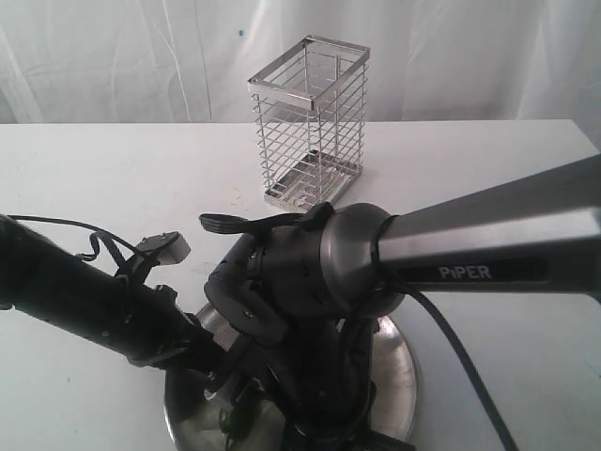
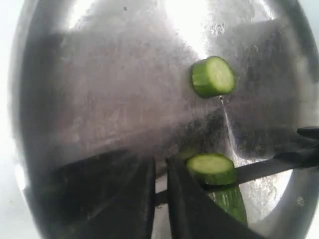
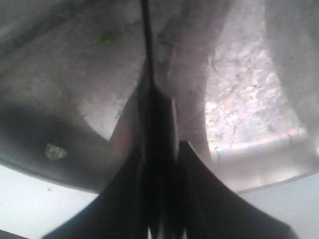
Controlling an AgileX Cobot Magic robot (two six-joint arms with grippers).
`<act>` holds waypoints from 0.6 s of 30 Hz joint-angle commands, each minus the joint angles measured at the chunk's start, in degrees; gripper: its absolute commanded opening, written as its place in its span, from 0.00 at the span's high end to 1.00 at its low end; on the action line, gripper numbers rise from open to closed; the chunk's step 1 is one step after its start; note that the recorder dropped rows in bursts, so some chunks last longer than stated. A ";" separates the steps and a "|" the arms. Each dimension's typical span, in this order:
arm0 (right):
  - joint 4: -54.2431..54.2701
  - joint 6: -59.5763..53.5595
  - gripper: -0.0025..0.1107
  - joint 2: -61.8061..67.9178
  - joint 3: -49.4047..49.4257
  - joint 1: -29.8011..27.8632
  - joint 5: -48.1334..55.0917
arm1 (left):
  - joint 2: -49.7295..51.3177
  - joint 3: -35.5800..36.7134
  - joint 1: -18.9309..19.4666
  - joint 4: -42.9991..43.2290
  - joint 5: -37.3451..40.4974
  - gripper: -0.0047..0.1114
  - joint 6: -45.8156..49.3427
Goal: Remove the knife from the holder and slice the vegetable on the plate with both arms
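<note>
Exterior view: both arms crowd over the plate (image 1: 399,376) at the near edge of the white table (image 1: 113,178), hiding most of it; the right arm (image 1: 488,235), with the grey PiPER link, crosses above the plate, and the left arm (image 1: 84,301) comes in from the other side. Wire holder (image 1: 310,122) stands upright on the table behind the plate, well apart from it, nothing visible inside. Left wrist view: left gripper (image 2: 160,199) sits low over the plate (image 2: 99,89), fingers nearly together with a thin gap; the long green piece of the vegetable (image 2: 232,201) lies just beside them, but contact is hidden, so cannot tell if they clamp it. One cut slice (image 2: 213,76) lies alone on the plate, apart from the rest; a second round (image 2: 212,169) sits at the cut end of the green piece, with the dark knife (image 2: 269,167) blade running across right against it. Right wrist view: right gripper (image 3: 162,164) is clamped on the knife (image 3: 157,129) handle, blade edge-on, pointing out over the plate (image 3: 249,99). Two small green bits (image 3: 55,151) lie on the plate, one near the rim, the other well in from it.
</note>
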 commanded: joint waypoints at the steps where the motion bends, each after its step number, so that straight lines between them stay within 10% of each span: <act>1: -0.37 -1.07 0.98 -0.22 -0.10 -0.45 -2.31 | -1.07 0.64 -0.41 3.94 2.91 0.82 -2.61; 18: -0.58 -2.26 0.98 2.62 -0.10 -0.45 -5.79 | -1.07 0.64 -0.51 3.94 2.79 0.82 -2.66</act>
